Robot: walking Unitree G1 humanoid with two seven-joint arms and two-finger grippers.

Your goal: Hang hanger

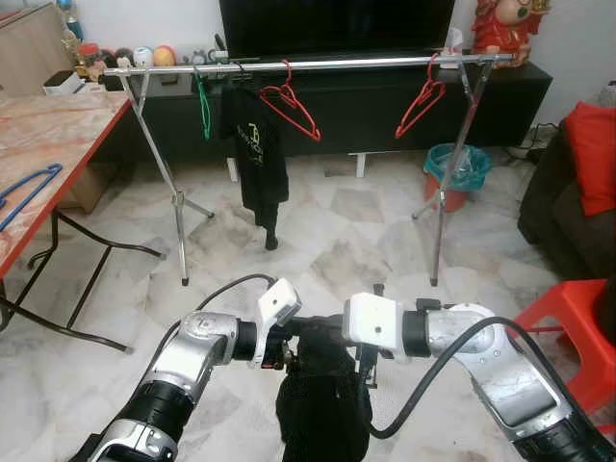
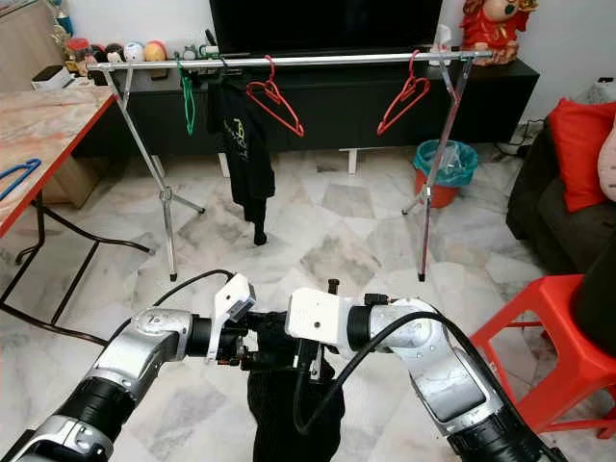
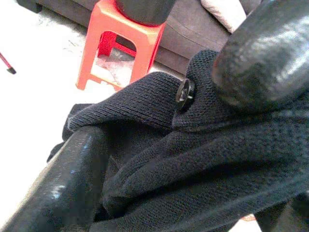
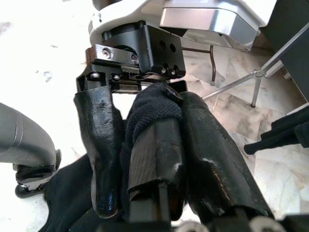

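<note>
Meanwhile, left hand [image 1: 289, 348] and right hand [image 1: 339, 345], both clamped on a black garment [image 1: 322, 404], face the rail [image 1: 318, 64] straight ahead, close together.

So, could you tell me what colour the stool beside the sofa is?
The stool is orange-red, clearest in the right eye view.

A clothes rail [image 1: 318, 64] stood across the floor ahead, before the TV cabinet [image 1: 385, 96]. On it hung a hanger [image 1: 203, 106] at the left, then a shirt [image 1: 255, 154], then two more hangers [image 1: 292, 108] [image 1: 420, 108]. A table [image 1: 48, 144] stood left, a stool [image 1: 568, 327] right.
</note>
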